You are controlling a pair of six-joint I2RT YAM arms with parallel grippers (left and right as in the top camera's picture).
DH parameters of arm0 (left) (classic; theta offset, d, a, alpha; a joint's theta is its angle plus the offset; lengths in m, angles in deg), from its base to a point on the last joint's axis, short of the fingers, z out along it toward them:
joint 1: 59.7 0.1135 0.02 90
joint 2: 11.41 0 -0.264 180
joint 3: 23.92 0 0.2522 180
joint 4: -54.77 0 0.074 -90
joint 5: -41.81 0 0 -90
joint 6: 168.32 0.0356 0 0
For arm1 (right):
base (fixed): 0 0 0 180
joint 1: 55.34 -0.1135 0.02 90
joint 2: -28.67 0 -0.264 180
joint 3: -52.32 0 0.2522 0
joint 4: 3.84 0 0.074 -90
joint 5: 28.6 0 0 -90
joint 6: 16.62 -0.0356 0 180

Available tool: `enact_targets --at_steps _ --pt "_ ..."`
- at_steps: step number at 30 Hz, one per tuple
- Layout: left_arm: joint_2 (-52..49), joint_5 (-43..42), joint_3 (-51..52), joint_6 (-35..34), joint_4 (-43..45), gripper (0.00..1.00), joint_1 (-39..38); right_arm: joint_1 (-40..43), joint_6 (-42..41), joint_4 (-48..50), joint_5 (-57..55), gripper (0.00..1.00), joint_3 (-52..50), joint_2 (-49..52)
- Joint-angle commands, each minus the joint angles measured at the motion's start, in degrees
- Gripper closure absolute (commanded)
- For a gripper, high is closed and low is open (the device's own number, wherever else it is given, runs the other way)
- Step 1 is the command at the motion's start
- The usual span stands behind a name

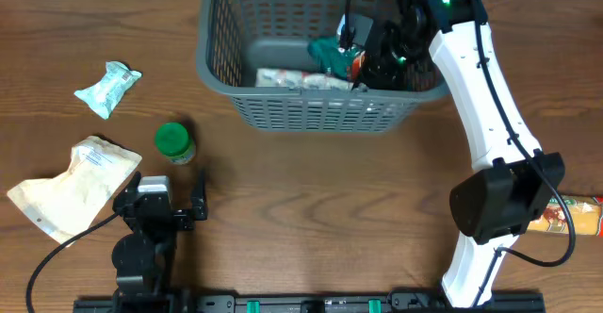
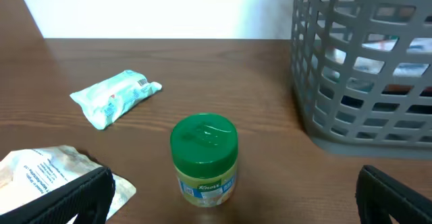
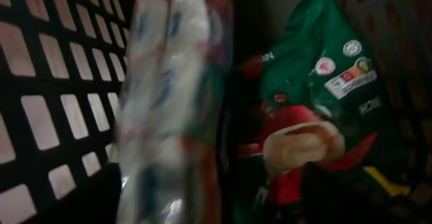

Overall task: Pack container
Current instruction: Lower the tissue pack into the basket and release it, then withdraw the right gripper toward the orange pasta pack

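Container (image 1: 311, 110): far centre of table (image 1: 330, 219), right arm bent over its rim, right gripper (image 1: 377, 63) down inside; its jaws are apart. Right wrist view alone: green packet (image 3: 317, 102) beside blurred white wrapper (image 3: 175, 96), lattice wall close. Left wrist view: green-lidded jar (image 2: 204, 158) upright ahead of left gripper (image 1: 168, 189), jaws spread wide, holding nothing

Showing a green-lidded jar (image 2: 204, 158) standing upright on the brown worktop (image 2: 270, 89), between the dark fingers (image 2: 67, 198) of the gripper (image 2: 234, 180), spreading wide apart. Showing also a teal packet (image 2: 115, 98) lying behind at left, a pale pouch (image 2: 37, 173) at the lower left corner, and the grey container (image 2: 364, 69) standing at right.
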Motion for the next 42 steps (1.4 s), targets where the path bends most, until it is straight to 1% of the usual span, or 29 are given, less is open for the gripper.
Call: enact_targets --at_steps 1,5,8,12,13,16,19,22,24,28,32,35,38,41,42 --pt "0.37 0.66 1.36 -0.52 -0.39 0.01 -0.07 -0.11 -1.53 0.35 1.55 0.26 1.11 -0.17" --pt "0.37 0.66 1.36 -0.52 -0.39 0.01 -0.07 -0.11 -6.56 3.37 1.36 0.24 1.62 -0.22" --pt "0.37 0.66 1.36 -0.52 -0.42 0.01 -0.07 -0.11 -10.71 4.81 -0.81 0.21 3.23 -0.22" --pt "0.37 0.66 1.36 -0.52 -0.39 0.02 -0.07 -0.07 -15.47 6.43 -6.14 0.12 7.56 -0.22" --pt "0.37 0.66 1.36 -0.52 -0.39 0.01 -0.07 -0.07 -17.66 6.86 -8.17 0.07 9.2 -0.22" --pt "0.37 0.66 1.36 -0.52 -0.39 0.01 -0.07 -0.04 -24.46 6.82 -13.81 0.01 14.62 -0.24" --pt "0.37 0.66 1.36 -0.52 -0.42 0.01 -0.07 0.28 -35.21 6.32 -24.24 0.01 20.79 -0.44" --pt "0.37 0.66 1.36 -0.52 -0.39 0.01 -0.07 1.66 -52.24 3.5 -40.02 0.01 26.27 -1.16" --pt "0.37 0.66 1.36 -0.5 -0.39 0.01 -0.07 3.48 -60.41 0.15 -44.5 0.01 28.94 -1.79" --pt "0.37 0.66 1.36 -0.52 -0.39 0.01 -0.07 8.22 -71.23 -4.98 -45.18 0.01 30.38 -2.43" --pt "0.37 0.66 1.36 -0.52 -0.42 0.01 -0.07 15.21 -83.49 -12.02 -44.15 0.01 30.36 -2.45" --pt "0.37 0.66 1.36 -0.52 -0.39 0.01 -0.07 19.71 -91.21 -16.46 -43.63 0.01 30.38 -2.45" --pt "0.37 0.66 1.36 -0.52 -0.39 0.01 -0.07 23.5 -94.14 -19.28 -40.63 0.01 30.38 -2.45" --pt "0.37 0.66 1.36 -0.52 -0.39 0.02 -0.07 27.58 -94.05 -20.87 -36.61 0.01 30.36 -2.43" --pt "0.37 0.66 1.36 -0.52 -0.39 0.01 -0.07 29.03 -92.74 -20.87 -34.01 0.01 30.32 -2.43"
